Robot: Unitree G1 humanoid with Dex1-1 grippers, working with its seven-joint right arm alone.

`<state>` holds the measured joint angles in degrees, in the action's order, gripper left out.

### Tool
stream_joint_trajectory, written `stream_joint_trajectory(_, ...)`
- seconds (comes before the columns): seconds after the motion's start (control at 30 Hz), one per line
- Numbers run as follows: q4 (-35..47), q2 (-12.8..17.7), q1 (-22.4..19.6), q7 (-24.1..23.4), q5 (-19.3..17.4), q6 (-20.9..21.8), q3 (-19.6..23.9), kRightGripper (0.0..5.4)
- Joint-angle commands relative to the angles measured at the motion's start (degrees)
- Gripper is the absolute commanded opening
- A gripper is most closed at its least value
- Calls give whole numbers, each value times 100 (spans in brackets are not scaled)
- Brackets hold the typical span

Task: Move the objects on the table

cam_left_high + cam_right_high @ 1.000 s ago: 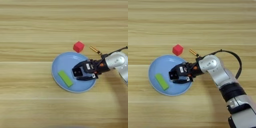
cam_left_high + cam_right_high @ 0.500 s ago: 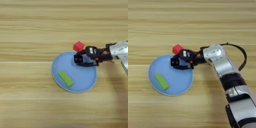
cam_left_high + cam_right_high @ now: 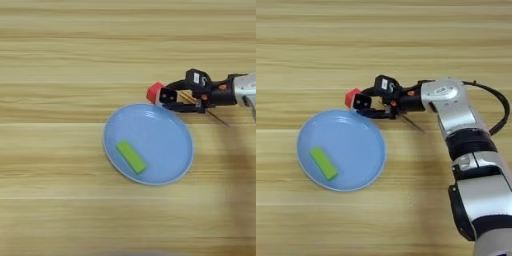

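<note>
The table (image 3: 60, 55) is broad light-brown wood. A round blue plate (image 3: 170, 131) lies on it, and the lime-green bar (image 3: 131, 156) lies flat in the plate's left half. My right gripper (image 3: 168, 97) reaches in from the right, just beyond the plate's far rim. A small black square tile (image 3: 362, 101) sits between its black fingertips, and the gripper is shut on it. A red cube (image 3: 153, 92) stands right against the tile's left side; I cannot tell whether they touch.
A thin golden stick (image 3: 412, 122) lies on the wood under the gripper, slanting down to the right. The silver forearm (image 3: 456, 112) and its black cable cross the right side of the right eye view.
The gripper has risen from the plate's right part, travelled to the far rim, and now sits beside the red cube. The green bar and plate have stayed put.
</note>
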<state>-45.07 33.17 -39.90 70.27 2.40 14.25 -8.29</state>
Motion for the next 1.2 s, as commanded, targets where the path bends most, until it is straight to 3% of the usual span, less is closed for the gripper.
stream_joint_trajectory(0.03,-315,400,-689,-367,62,222,245,248)
stream_joint_trajectory(0.47,-1565,516,-936,-821,460,561,247,248)
stream_joint_trajectory(0.8,-2148,389,-693,-980,755,629,142,248)
stream_joint_trajectory(1.2,-2361,270,-524,-989,823,603,122,248)
